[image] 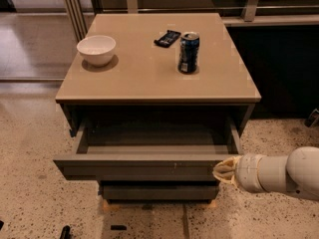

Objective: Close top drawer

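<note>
The top drawer [144, 166] is a wide grey-brown drawer pulled well out of the cabinet, empty inside, with small pale scratches right of centre on its flat front. My gripper [223, 170] comes in from the lower right on a white arm. Its pale tip touches the right end of the drawer front. The lower drawer front [159, 191] shows beneath, set back.
On the tan cabinet top [144, 78] stand a white bowl [96, 49], a dark blue can [189, 53] and a small black packet [167, 38]. Speckled floor surrounds the cabinet. A dark wall panel stands at the right, metal rails behind.
</note>
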You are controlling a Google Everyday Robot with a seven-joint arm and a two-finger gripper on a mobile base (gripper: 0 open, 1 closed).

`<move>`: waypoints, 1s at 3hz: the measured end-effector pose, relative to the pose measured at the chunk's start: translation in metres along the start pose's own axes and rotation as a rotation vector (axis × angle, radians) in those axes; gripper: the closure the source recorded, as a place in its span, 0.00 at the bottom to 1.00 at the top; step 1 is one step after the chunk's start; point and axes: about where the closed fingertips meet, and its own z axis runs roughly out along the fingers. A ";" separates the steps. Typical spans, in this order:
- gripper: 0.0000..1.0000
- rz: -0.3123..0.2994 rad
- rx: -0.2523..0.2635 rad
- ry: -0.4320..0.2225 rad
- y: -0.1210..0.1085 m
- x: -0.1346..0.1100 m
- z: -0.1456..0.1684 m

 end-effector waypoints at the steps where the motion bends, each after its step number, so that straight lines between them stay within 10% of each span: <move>1: 1.00 -0.018 0.037 -0.040 -0.019 -0.004 0.014; 3: 1.00 -0.027 0.087 -0.072 -0.061 -0.008 0.037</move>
